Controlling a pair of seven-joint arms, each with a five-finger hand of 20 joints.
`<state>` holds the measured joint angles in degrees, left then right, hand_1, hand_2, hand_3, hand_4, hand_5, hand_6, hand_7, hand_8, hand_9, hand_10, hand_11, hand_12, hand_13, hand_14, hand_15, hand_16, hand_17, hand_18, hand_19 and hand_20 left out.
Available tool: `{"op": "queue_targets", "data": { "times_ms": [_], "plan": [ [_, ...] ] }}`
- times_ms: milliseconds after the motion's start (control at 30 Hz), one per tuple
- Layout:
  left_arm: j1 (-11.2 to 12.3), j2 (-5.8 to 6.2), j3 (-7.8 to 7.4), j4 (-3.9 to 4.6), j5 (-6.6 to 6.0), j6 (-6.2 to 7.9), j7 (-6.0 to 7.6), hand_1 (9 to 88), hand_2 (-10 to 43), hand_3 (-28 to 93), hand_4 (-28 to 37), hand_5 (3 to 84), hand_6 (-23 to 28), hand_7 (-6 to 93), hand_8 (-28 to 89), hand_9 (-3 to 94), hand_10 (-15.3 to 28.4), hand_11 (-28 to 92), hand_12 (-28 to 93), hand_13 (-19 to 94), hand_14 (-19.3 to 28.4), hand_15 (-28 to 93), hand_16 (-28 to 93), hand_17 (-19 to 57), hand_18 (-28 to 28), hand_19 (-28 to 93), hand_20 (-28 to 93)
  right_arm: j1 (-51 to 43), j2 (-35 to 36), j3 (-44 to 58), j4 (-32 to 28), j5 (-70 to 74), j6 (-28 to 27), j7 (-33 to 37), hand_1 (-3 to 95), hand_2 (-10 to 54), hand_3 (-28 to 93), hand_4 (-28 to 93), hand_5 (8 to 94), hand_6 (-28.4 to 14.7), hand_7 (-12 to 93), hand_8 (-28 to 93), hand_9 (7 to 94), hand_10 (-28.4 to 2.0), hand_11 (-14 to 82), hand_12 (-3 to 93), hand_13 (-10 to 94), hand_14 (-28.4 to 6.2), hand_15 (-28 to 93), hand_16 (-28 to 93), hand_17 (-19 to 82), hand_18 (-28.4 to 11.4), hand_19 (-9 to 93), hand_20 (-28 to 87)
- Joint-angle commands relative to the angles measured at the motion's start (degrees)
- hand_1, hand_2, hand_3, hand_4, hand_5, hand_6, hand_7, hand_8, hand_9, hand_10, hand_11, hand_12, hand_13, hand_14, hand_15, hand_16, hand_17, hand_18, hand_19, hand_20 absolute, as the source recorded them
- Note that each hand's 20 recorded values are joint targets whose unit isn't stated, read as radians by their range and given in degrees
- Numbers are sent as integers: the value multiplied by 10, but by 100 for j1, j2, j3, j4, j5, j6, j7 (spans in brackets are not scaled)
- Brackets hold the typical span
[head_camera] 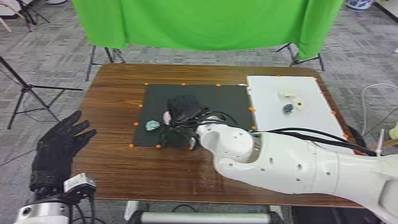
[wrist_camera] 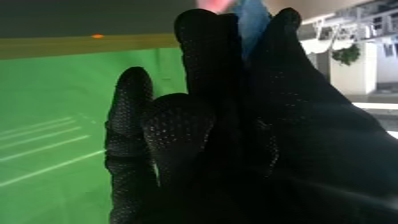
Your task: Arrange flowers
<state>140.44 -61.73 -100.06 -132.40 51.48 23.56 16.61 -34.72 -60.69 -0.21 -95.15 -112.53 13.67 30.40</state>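
My right hand is over the black mat, beside a pink thing, perhaps a flower, which it partly hides. Left of these lies a pale teal flower-like piece. In the right wrist view, my right hand pinches a blue thing between thumb and fingers. Past the fingertips a blurred pink thing shows. My left hand is at the table's left edge, fingers extended and holding nothing.
A white board on the right of the brown table bears a cream piece and a small dark teal piece. Orange dots mark the mat and board edges. A green cloth hangs behind the table.
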Motion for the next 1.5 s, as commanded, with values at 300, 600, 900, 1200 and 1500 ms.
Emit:
{"op": "queue_targets", "data": {
  "times_ms": [300, 600, 900, 1200, 1500],
  "plan": [
    [-106, -41, -12, 66, 101, -209, -197, 237, 63, 826, -218, 368, 92, 153, -103, 335, 183, 263, 91, 262, 257, 505, -100, -96, 234, 577, -10, 246, 2, -218, 292, -255, 48, 320, 488, -95, 802, -283, 832, 28, 234, 13, 912, -65, 122, 302, 748, -53, 813, 153, 250, -186, 876, 187],
    [-122, -25, 16, 76, 75, -180, -149, 241, 59, 828, -212, 368, 94, 153, -100, 331, 188, 260, 91, 257, 260, 508, -102, -96, 234, 578, -12, 309, -107, -327, 299, -256, -168, 413, 496, -95, 822, -283, 803, 30, 235, 10, 908, -60, 86, 338, 732, -50, 809, 154, 235, -183, 856, 201],
    [-96, -22, 37, 67, 84, -138, -99, 244, 55, 830, -208, 369, 95, 152, -98, 330, 188, 259, 92, 253, 262, 511, -105, -97, 234, 579, -16, -32, -144, 71, 276, -634, -725, 272, 465, -95, 827, -283, 777, 23, 233, 3, 886, -62, 87, 337, 715, -57, 812, 152, 220, -188, 847, 214],
    [-78, -45, 32, 59, 79, -140, -105, 249, 50, 828, -200, 369, 95, 152, -96, 329, 188, 259, 93, 251, 261, 511, -106, -97, 233, 580, -18, -235, -169, 417, 164, -655, -1193, 277, 421, -95, 859, -283, 685, 19, 230, -73, 793, -74, 174, 288, 683, -63, 831, 139, 198, -190, 821, 262],
    [-28, -64, 35, 42, 73, -126, -108, 256, 39, 826, -192, 370, 96, 149, -94, 328, 190, 259, 91, 247, 265, 518, -111, -97, 233, 581, -22, -858, -282, 1318, 6, -691, -1924, 245, 378, -95, 932, -282, 578, -10, 242, -161, 618, -119, 350, 166, 610, -80, 859, 155, 160, -193, 793, 304]
  ]
}}
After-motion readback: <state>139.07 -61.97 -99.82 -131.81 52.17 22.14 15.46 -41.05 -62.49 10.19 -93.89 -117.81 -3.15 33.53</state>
